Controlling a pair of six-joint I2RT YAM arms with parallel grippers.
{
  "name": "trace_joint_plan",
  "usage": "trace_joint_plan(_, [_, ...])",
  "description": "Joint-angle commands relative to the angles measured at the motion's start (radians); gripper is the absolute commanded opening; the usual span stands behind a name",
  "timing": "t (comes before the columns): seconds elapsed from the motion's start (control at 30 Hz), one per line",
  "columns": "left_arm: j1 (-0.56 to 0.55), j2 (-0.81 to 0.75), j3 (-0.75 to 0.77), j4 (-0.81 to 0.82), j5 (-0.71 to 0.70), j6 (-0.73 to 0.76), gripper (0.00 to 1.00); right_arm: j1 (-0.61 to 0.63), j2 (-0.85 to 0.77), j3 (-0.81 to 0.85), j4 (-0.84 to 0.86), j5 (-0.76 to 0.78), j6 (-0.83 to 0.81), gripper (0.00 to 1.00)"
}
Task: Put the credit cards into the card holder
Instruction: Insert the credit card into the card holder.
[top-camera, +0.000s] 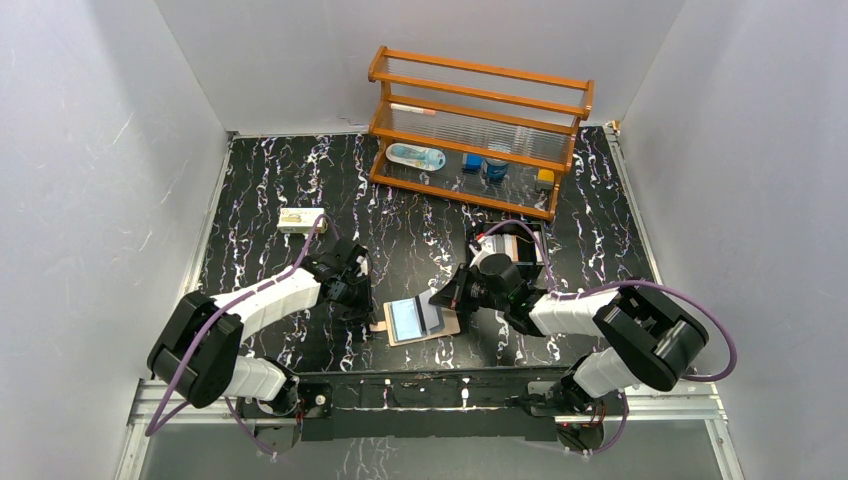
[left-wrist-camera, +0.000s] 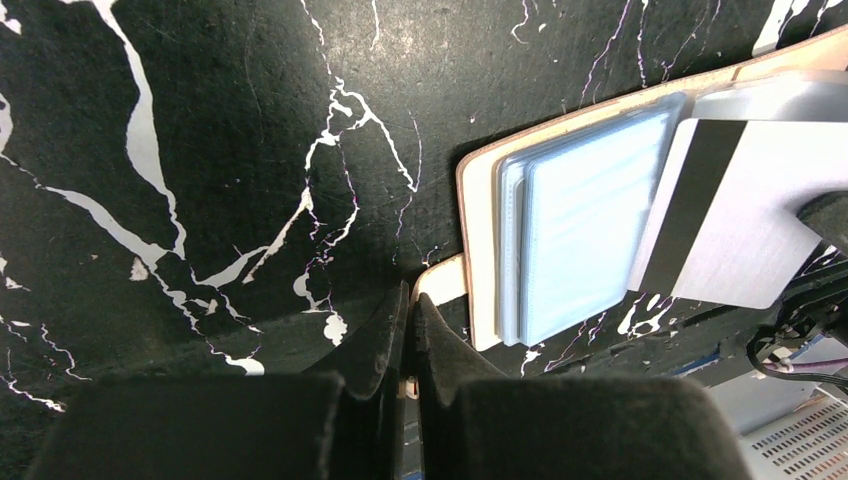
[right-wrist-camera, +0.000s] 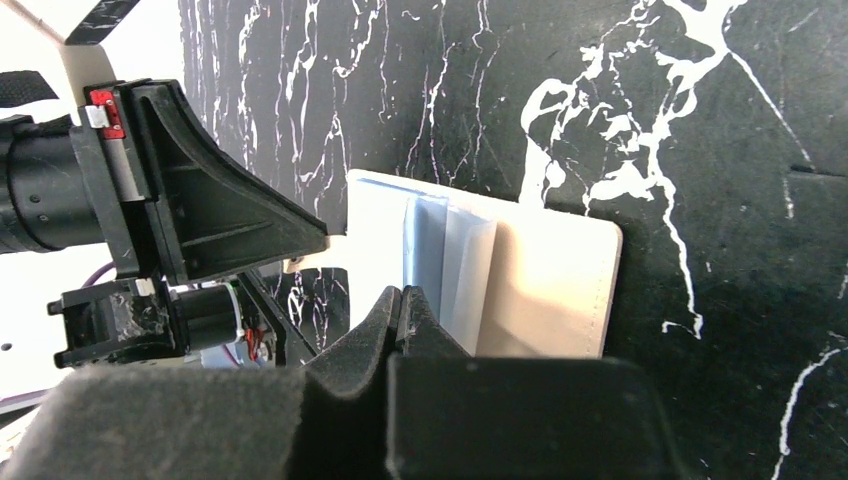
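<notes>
The tan card holder (top-camera: 445, 325) lies open on the black mat, with clear sleeves showing light blue (left-wrist-camera: 580, 240) on its left half. My left gripper (top-camera: 366, 305) is shut on the holder's small tan tab (left-wrist-camera: 440, 278) at its left edge. My right gripper (top-camera: 447, 298) is shut on a pale credit card with a black stripe (left-wrist-camera: 740, 225). It holds the card tilted over the holder's right half, with the card's edge at the sleeves. In the right wrist view the card (right-wrist-camera: 425, 250) shows edge-on above the tan holder (right-wrist-camera: 560, 290). No yellowish card shows.
A wooden rack (top-camera: 480, 130) with small items stands at the back. A small white box (top-camera: 300, 218) lies at the left. A black tray (top-camera: 522, 245) sits just behind my right arm. White walls close in both sides.
</notes>
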Motion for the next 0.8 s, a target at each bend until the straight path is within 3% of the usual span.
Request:
trace_joint_plan(0.0, [0.004, 0.009, -0.005, -0.012, 0.000, -0.004, 0.00, 0.002, -0.008, 0.004, 0.080, -0.014, 0.023, 0.00])
trace_joint_plan(0.77, [0.004, 0.048, 0.025, -0.058, -0.029, 0.008, 0.00, 0.102, 0.018, 0.028, -0.007, 0.114, 0.071, 0.00])
